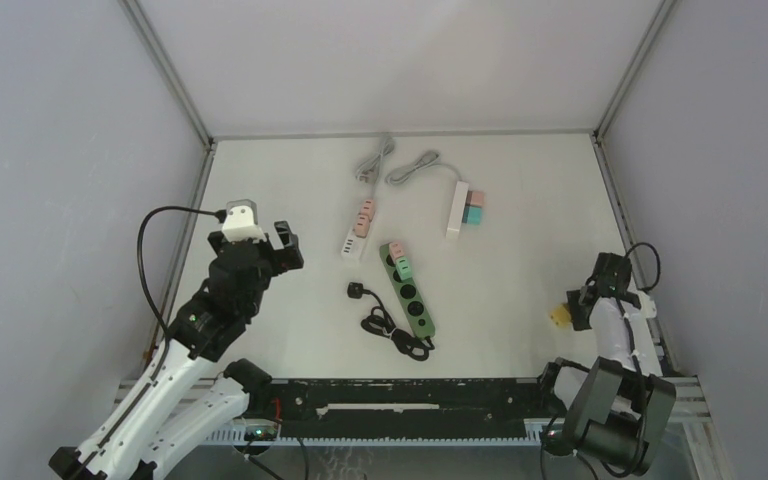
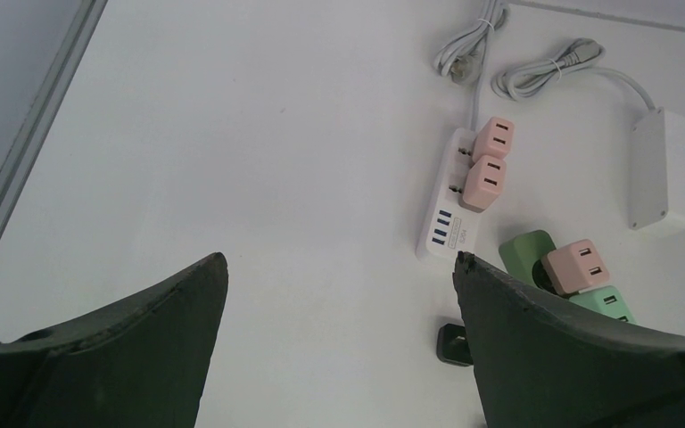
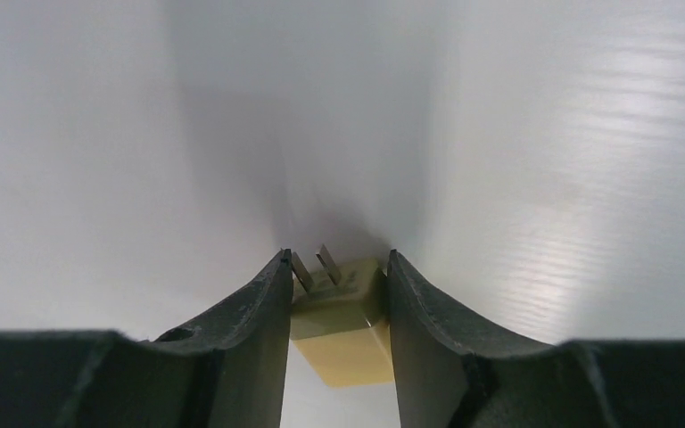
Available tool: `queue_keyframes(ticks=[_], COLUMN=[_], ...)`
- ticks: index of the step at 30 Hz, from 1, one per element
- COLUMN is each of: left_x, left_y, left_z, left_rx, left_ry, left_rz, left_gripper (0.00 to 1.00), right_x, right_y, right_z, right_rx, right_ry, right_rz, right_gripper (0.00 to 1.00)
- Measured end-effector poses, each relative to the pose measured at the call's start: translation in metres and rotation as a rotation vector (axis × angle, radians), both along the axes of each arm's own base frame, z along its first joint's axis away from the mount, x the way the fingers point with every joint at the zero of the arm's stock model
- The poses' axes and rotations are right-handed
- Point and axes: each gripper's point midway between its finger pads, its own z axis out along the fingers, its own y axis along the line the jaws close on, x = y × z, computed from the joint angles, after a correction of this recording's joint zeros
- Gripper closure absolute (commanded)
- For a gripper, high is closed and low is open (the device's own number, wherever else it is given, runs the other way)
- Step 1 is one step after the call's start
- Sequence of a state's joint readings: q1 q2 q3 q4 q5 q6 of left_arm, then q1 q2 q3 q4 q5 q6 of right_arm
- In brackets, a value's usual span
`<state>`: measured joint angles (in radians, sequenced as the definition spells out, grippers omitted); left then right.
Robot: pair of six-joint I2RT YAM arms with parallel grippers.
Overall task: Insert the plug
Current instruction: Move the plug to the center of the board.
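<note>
Right gripper (image 3: 336, 260) clamps the yellow plug (image 3: 339, 332); left gripper (image 2: 339, 260) gapes.

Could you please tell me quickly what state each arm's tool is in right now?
Left tool: open, holding nothing.
Right tool: closed on the small yellow plastic plug with two metal prongs.

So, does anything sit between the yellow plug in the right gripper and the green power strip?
Nothing visible does. The right gripper is shut on the yellow two-prong plug, and only bare white table separates it from the green power strip.
</note>
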<state>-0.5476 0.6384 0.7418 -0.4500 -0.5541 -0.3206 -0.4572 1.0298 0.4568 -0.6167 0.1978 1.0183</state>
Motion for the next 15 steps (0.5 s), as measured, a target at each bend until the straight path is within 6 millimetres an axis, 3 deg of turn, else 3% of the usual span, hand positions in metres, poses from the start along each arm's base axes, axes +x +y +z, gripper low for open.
queue_keyframes(ticks=[15], left_x=[-0.001], left_y=[-0.023], left_z=[-0.001], left_rx=[-0.071], left_ry=[0.016], left_rz=[-0.098], left_gripper=[0.00], right_x=[0.050], right_y=[0.079], right_z=[0.015], right_rx=[-0.044], right_ry=[-0.025], right_rz=[0.561], right_gripper=[0.68])
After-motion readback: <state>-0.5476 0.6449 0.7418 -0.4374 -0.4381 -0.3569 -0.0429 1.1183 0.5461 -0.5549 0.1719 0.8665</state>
